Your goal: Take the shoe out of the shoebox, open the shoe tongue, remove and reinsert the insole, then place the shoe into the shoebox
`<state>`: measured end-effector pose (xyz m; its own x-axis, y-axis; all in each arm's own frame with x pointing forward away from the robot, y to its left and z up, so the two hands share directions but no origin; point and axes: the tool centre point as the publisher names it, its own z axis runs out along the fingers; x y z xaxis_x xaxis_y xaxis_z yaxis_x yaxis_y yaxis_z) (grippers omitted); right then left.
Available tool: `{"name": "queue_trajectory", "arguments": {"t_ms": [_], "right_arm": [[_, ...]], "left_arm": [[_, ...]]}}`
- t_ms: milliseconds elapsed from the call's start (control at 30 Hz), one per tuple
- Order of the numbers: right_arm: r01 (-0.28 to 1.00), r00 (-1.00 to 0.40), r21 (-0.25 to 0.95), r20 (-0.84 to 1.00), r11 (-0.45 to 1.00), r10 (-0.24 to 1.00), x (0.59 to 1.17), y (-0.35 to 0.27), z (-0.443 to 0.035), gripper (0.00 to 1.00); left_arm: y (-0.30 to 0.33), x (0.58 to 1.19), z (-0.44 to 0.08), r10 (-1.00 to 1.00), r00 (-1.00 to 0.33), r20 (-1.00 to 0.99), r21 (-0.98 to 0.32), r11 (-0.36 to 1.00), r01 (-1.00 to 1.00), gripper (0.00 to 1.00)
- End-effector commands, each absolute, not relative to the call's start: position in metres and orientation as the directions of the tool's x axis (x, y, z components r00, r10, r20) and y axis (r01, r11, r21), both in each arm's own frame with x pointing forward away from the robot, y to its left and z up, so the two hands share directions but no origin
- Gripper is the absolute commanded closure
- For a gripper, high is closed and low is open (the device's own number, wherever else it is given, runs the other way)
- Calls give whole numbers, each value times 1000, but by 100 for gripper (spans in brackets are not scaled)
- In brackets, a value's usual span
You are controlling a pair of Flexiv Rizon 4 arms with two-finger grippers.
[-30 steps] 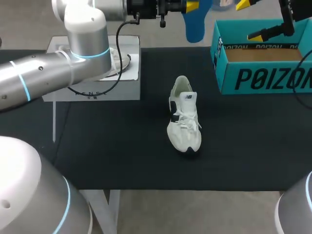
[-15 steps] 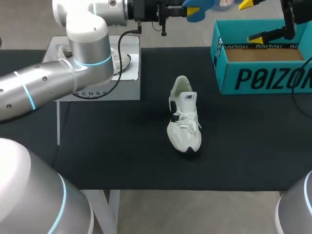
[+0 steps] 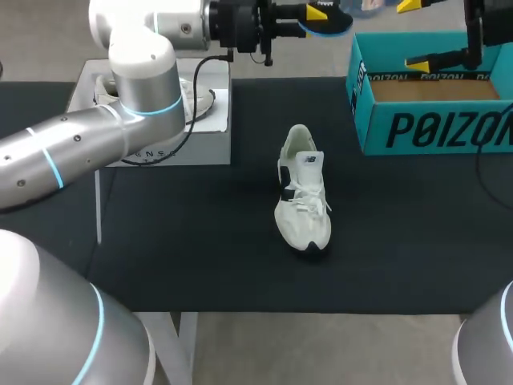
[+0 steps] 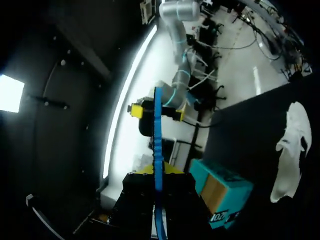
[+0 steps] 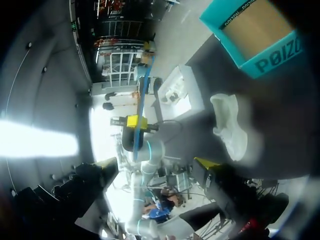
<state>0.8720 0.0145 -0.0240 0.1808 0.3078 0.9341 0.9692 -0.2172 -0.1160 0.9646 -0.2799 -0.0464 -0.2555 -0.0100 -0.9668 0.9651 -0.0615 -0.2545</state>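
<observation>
One second had been enough to turn the blue insole (image 3: 329,22). From hanging broadside below the left claw (image 3: 321,14), it had swung up to lie nearly level, and it showed edge-on in the left wrist view. That claw stayed pinched on it, high beyond the far edge of the counter (image 3: 200,241). The right claw (image 3: 409,34) hung spread and empty by the teal shoebox (image 3: 433,128), unmoved. The white shoe (image 3: 303,192) sat where it had, mid-counter on its sole, mouth toward the far edge and well apart from both claws. Removal looked done. I judged the turn a set-up for reinsertion, which would need the insole lowered and lined up with the shoe's mouth.
</observation>
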Motion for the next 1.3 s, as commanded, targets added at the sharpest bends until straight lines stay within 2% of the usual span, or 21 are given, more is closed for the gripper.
{"name": "queue_trajectory", "arguments": {"t_ms": [33,233,367,400,433,467,633,933,1233,1300], "right_arm": [[973,169,-107,934,-204,316,883,23,-23,0],[978,134,-76,942,-194,309,895,30,-18,0],[977,131,-75,950,-200,283,901,31,-21,0],[977,130,-74,950,-200,282,902,32,-22,19],[977,130,-74,950,-199,283,903,34,-24,30],[978,128,-73,950,-196,286,904,36,-24,35],[979,118,-63,950,-195,290,905,40,-24,33],[978,90,-27,950,-206,301,909,40,-25,35],[977,56,18,940,-211,337,913,45,-29,34],[973,35,47,937,-226,347,917,48,-30,39]], "left_arm": [[-284,965,-42,-14,601,-799,598,-120,792,100],[-288,963,-39,-35,700,-713,700,-82,709,100],[-291,958,-35,-102,672,-733,679,-49,733,100],[-292,957,-34,-109,650,-752,657,-44,752,100],[-293,957,-33,-127,628,-767,636,-30,771,100],[-294,956,-31,-139,597,-790,605,-21,796,100],[-299,953,-28,-160,538,-827,547,-16,837,100],[-303,941,-26,-176,293,-940,301,-23,953,100],[-309,936,-22,-79,228,-970,229,1,974,100],[-310,935,-22,-75,197,-978,197,9,980,100]]}}
